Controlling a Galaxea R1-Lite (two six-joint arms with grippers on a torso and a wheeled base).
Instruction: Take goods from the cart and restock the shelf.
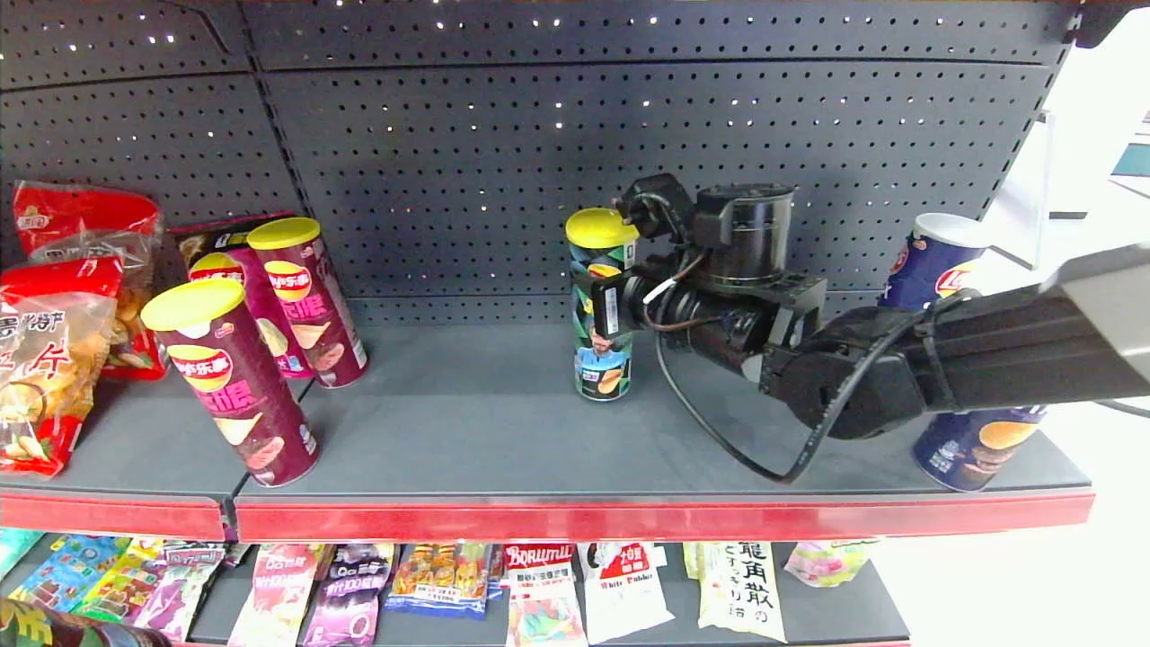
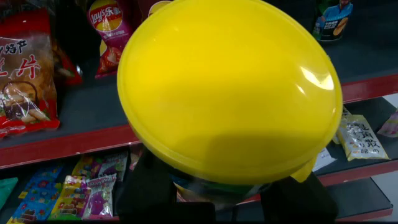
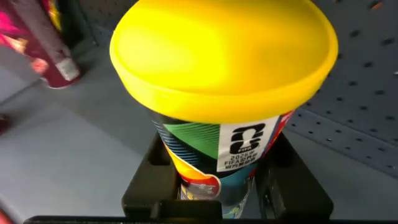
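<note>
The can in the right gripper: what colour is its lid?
Yellow. The lid shows best in the right wrist view.

Counted so far: two maroon chip cans (image 1: 235, 386), one green-patterned can (image 1: 602, 314), one more yellow-lidded can (image 2: 230, 93), at least one blue can (image 1: 975, 445), at least two red snack bags (image 1: 54, 359).

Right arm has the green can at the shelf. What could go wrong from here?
The right gripper is clamped on the green can; retreating before opening could tip it. The arm crosses in front of the blue can near the shelf's front edge; a sideways swing might knock it off.
</note>
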